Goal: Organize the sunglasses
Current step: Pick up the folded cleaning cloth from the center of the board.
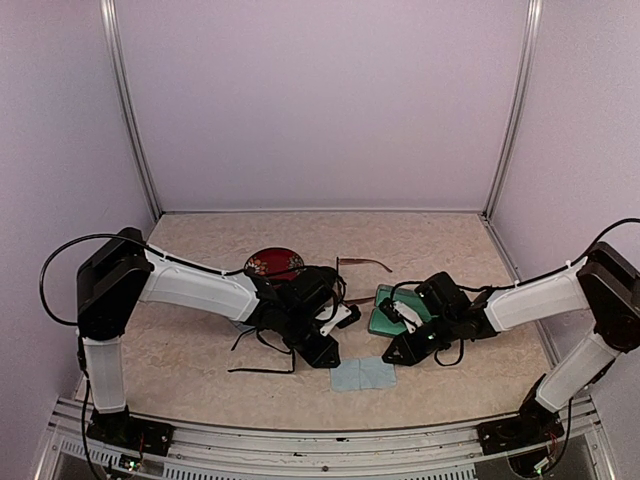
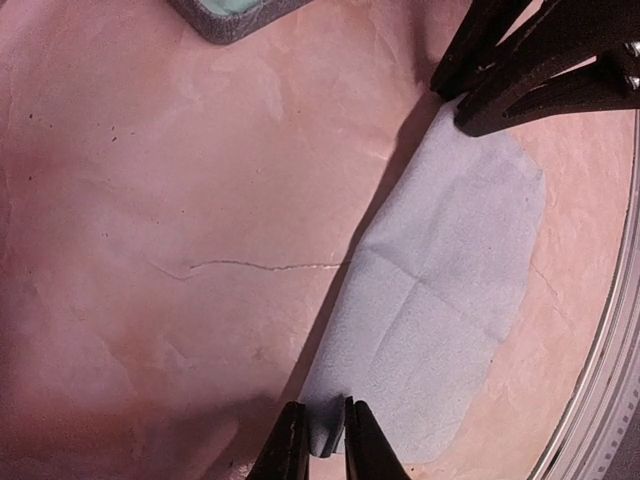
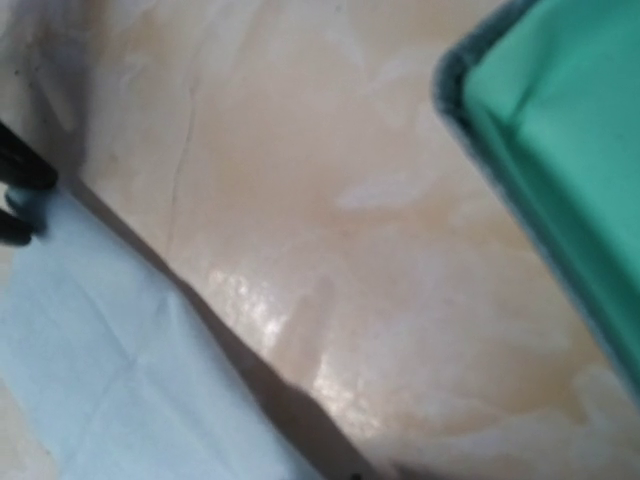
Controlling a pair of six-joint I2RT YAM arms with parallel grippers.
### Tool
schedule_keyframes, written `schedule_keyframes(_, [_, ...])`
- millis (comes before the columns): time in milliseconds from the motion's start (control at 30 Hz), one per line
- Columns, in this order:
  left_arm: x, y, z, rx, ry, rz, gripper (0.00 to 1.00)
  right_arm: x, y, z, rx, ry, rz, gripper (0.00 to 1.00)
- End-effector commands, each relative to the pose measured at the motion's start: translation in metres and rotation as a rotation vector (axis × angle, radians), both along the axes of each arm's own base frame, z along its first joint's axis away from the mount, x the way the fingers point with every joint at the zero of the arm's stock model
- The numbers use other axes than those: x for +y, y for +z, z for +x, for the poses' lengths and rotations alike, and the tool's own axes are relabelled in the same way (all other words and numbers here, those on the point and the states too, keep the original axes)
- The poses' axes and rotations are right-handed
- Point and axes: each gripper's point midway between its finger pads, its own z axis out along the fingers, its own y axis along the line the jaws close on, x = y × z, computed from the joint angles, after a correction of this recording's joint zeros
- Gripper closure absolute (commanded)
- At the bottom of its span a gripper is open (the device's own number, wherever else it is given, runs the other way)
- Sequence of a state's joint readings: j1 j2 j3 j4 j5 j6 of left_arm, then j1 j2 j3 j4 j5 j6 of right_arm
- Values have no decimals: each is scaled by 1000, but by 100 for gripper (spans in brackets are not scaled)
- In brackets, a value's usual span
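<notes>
Left hand (image 2: 322, 415): pinched cloth (image 2: 440, 290) corner; thin, creased, pale-blue.
Right hand (image 1: 392, 352): grip impossible to tell.
Sunglasses (image 1: 365, 262): reddish-brown, thin arms.

Your right wrist view comes through blurred: the green-lined grey-blue case (image 3: 560, 160) runs off its right edge, the thin light-blue cloth (image 3: 80, 360) off its lower left corner.

Cloth (image 1: 363, 375) at mid-width, near the front edge of the counter (image 1: 450, 240). Case (image 1: 381, 322) just behind it, slightly to the right. Rear sunglasses (image 1: 362, 263) farther back, toward the counter's middle, apart from the case. Dish (image 1: 274, 263) left of them. Left sunglasses (image 1: 262, 371) left of the cloth, toward the front edge.
</notes>
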State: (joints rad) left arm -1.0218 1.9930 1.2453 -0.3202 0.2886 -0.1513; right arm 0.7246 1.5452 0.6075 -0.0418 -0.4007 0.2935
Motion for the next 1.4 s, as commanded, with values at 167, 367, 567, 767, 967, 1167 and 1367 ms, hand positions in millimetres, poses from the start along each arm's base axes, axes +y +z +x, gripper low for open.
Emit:
schedule_keyframes(167, [3, -12, -6, 40, -8, 27, 93, -2, -2, -4, 12, -6, -1, 95])
schedule_keyframes(367, [-3, 7, 9, 12, 21, -48, 100, -9, 10, 4, -45, -54, 3, 100])
schedule_keyframes(567, [-19, 16, 30, -43, 20, -80, 100, -28, 21, 16, -98, -143, -17, 100])
schedule_keyframes(767, [-46, 29, 51, -88, 10, -125, 100, -51, 33, 28, -139, -243, -41, 100])
schedule_keyframes(967, [-68, 46, 72, -137, 14, -165, 100, -72, 34, 37, -141, -334, -85, 100])
schedule_keyframes(1167, [-87, 53, 91, -189, 25, -177, 100, -93, 33, 45, -149, -416, -140, 100])
schedule_keyframes(1367, [-98, 56, 100, -215, 30, -190, 100, -105, 37, 53, -177, -460, -169, 100])
